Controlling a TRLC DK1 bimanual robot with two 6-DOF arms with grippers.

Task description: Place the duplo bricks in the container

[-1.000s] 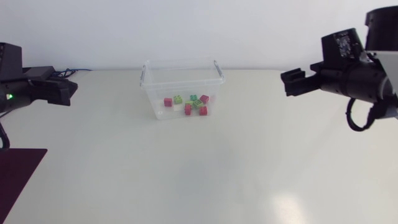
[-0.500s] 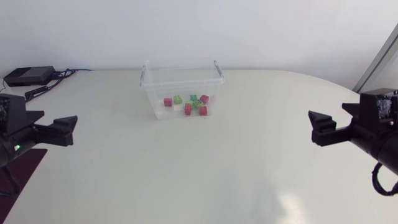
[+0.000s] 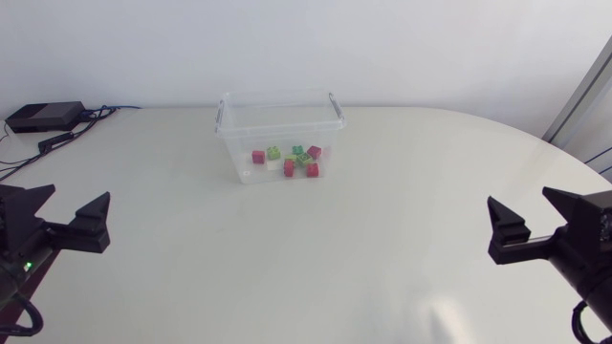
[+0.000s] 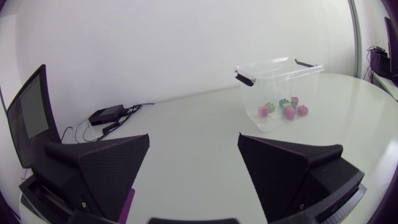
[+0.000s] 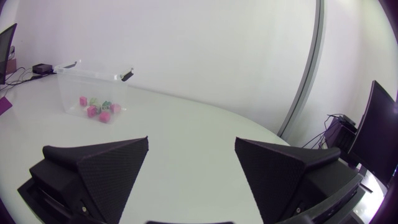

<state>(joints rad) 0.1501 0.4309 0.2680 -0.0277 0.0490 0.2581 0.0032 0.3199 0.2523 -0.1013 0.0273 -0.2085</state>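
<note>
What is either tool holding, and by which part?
Nothing. The left tool and right tool are both open and empty; the duplo bricks lie inside the container.

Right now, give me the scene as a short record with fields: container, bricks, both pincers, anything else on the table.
container: clear tub with handles, upright, lid off, at the far middle of the table
bricks: several pink and green ones, all lying on the container's floor; none seen loose on the table
left pincer: open, empty, at the near left edge, far from the container
right pincer: open, empty, at the near right edge, far from the container
other: black box with cables at the far left corner
</note>
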